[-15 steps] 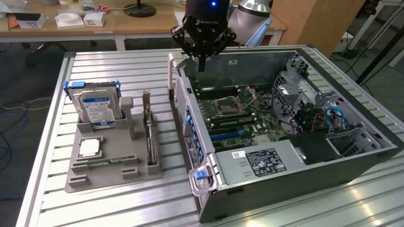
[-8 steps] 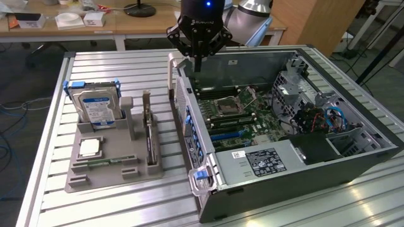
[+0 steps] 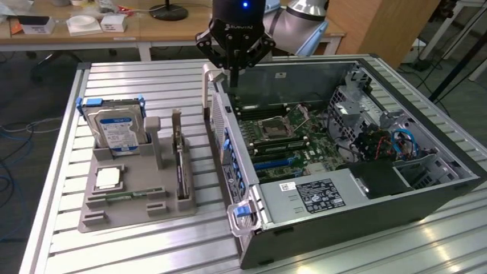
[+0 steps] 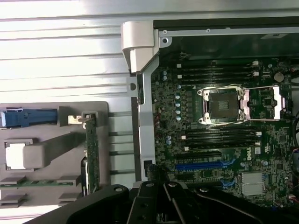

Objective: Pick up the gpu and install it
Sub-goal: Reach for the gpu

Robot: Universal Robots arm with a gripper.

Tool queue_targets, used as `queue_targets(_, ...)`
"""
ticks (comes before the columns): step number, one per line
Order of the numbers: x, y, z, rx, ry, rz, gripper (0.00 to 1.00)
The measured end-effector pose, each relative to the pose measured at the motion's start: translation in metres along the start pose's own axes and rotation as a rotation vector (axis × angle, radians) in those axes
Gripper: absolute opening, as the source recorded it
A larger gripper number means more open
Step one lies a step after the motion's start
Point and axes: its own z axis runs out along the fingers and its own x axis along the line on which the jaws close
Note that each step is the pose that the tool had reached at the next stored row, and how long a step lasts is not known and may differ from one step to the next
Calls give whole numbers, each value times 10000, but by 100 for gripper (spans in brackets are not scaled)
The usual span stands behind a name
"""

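Exterior view: the gripper [image 3: 234, 79] hung at twelve o'clock in the scene, over the rear edge of the open computer case [image 3: 426, 188].
Jaws: pressed together with nothing between them, as far as I could see.
Gpu: the gpu [image 3: 180, 165] stood on edge in a slot of the grey holder tray [image 3: 137, 214], at about seven o'clock from the gripper and well apart from it, not yet lifted.
Wrist view: the same gpu [image 4: 91, 154] showed edge-on in its slot, with the blue expansion slot [image 4: 198, 165] bare on the motherboard [image 4: 261, 140].
Neighbours: the hard drive [image 3: 116, 131] stood at nine o'clock from the card, and a memory stick [image 3: 129, 196] stood on its long edge near the tray's front.
Risk, grasp: I judged the card thin and tall, so a pinch off its middle could tip it or jam it in the tray slot.
Risk, path: the case wall [image 3: 220, 131] rose between tray and board, so a low carry could knock the card's metal bracket on it.
Risk, seating: a card brought in tilted could miss the blue slot and scrape nearby components.
Surface: a table of ribbed aluminium slats [image 3: 122, 80] carried both tray and case.
Room: wooden desks [image 3: 152, 31] stood behind at eleven o'clock with small white boxes [image 3: 84, 24] on them; loose cables [image 3: 15, 165] trailed on the floor at nine o'clock.
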Motion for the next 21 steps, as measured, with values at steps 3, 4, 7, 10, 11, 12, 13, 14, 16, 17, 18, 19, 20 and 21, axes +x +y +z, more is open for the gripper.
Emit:
queue_targets(3,17,-1,0,0,0,2,11)
queue_targets(4,24,-2,-1,1,0,2,11)
queue_targets(7,49,-4,0,0,0,2,11)
queue_targets(10,71,-6,0,0,0,0,11)
queue_targets(11,80,-6,0,0,-1,1,11)
queue_targets(12,89,-7,-1,0,0,1,11)
queue_targets(13,97,-7,-1,1,0,1,11)
queue_targets(14,111,-9,-1,0,-1,1,11)
queue_targets(16,121,-9,-1,-1,0,0,11)
queue_targets(17,123,-9,-1,0,-1,0,11)
queue_targets(18,128,-10,-1,0,0,1,11)
queue_targets(19,134,-11,-1,0,0,2,11)
queue_targets(20,140,-11,-1,1,0,2,11)
queue_targets(21,145,-11,-1,0,0,1,11)
